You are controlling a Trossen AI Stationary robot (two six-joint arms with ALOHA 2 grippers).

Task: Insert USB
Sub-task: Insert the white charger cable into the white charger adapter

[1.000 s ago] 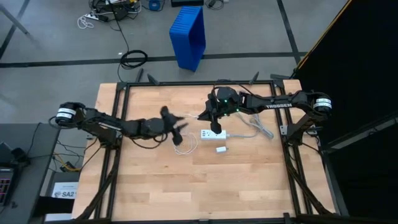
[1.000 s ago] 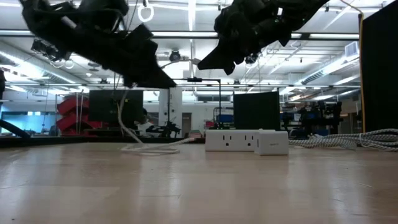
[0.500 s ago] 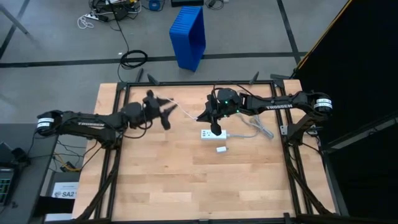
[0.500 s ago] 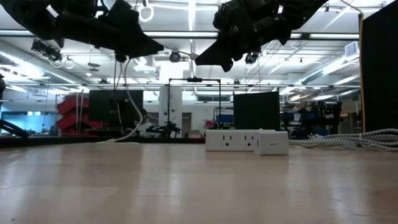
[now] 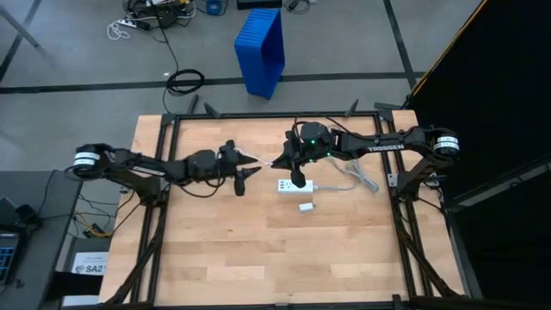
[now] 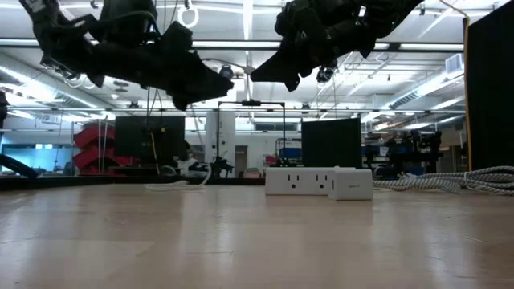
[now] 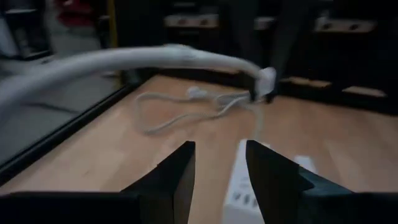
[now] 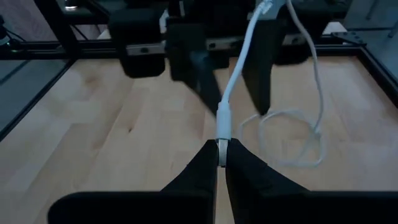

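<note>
The USB (image 5: 261, 160) is seen stretched in the air between the two arms above the far half of the table (image 5: 258, 250). One white plug of it is pinched between the closed fingers of the right gripper (image 8: 221, 163), as shown in the right wrist view, and is held above the white power strip (image 5: 295, 185). The rest of the cable is looped on the wood left of the power strip. The left gripper (image 5: 244, 174) is raised beside the cable, left of the power strip; its fingers (image 7: 177, 171) are spread apart and nothing lies between them, the cable passing beyond them. A small white adapter (image 5: 306, 207) lies just beside the power strip, whose grey cord (image 5: 357, 176) trails toward the right.
</note>
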